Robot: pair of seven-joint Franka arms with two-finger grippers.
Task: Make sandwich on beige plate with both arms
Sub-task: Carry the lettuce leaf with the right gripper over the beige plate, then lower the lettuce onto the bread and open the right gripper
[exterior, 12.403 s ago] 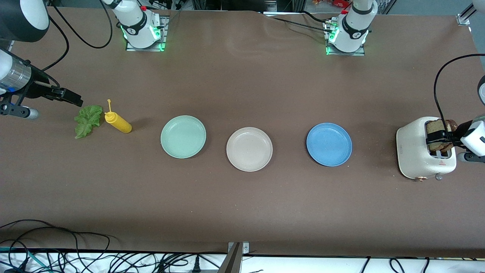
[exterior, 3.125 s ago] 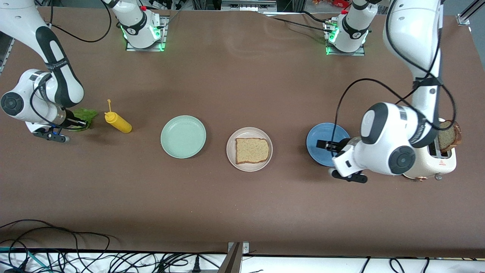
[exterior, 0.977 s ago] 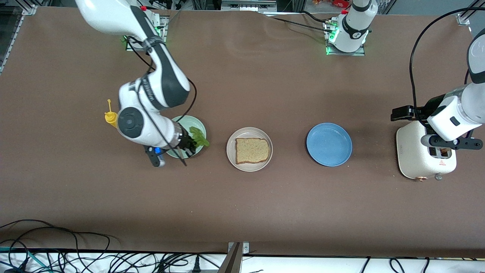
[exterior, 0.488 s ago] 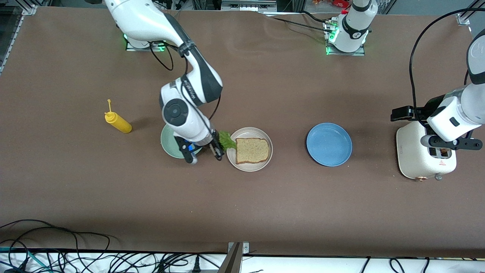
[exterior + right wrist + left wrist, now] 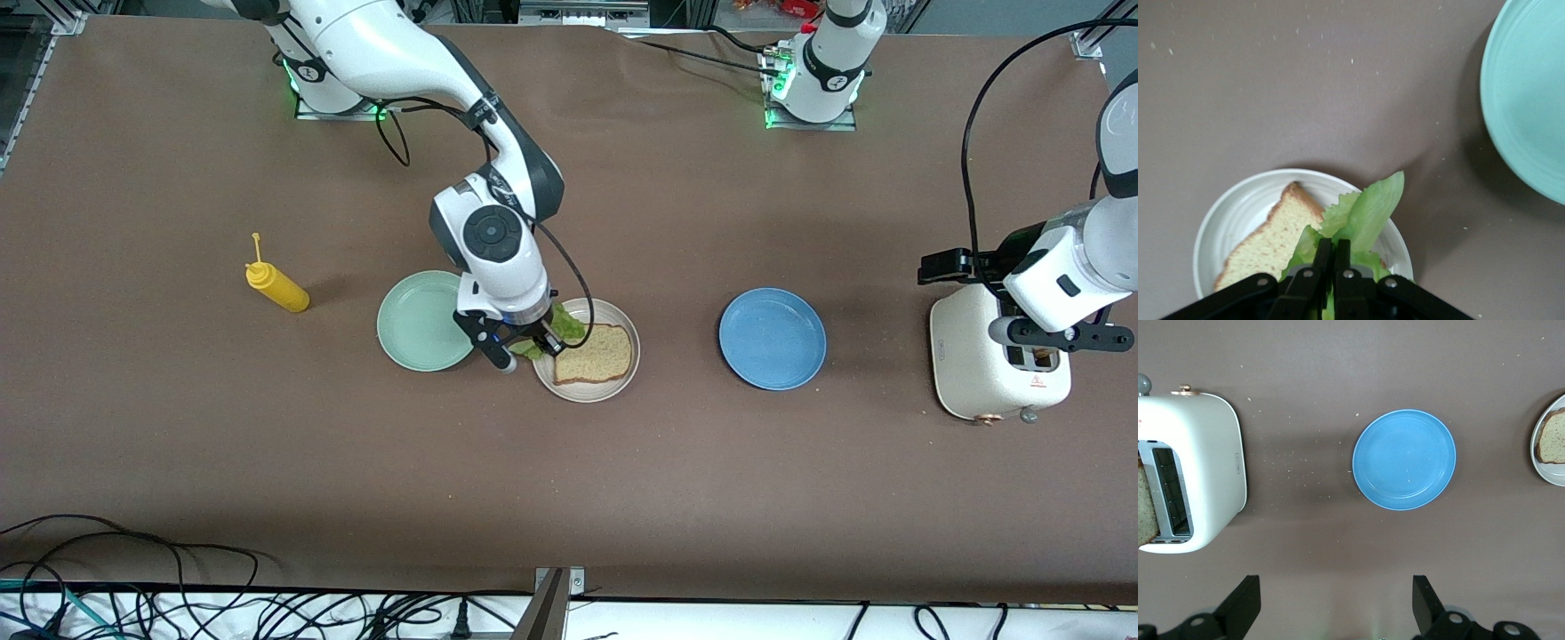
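Observation:
The beige plate (image 5: 588, 393) sits mid-table between two other plates, with one brown-crusted bread slice (image 5: 597, 355) lying flat on it. My right gripper (image 5: 543, 343) is shut on a ruffled green lettuce leaf (image 5: 566, 323) and hangs over the plate's rim on the mint plate's side. The right wrist view shows the gripper (image 5: 1333, 245) pinching the lettuce (image 5: 1368, 210) above the bread (image 5: 1265, 240) and plate (image 5: 1225, 213). My left gripper (image 5: 941, 265) is open over the toaster (image 5: 978, 364). In the left wrist view its fingers (image 5: 1245, 603) hold nothing. Another slice (image 5: 1145, 510) stands in the toaster (image 5: 1205, 467).
A mint-green plate (image 5: 418, 320) lies beside the beige plate toward the right arm's end. A blue plate (image 5: 772, 338) lies toward the left arm's end. A yellow squeeze bottle (image 5: 277, 289) stands past the mint plate. Cables run along the table's near edge.
My right arm has carried the lettuce from over the mint plate to over the beige plate's rim. The left arm has moved higher over the toaster.

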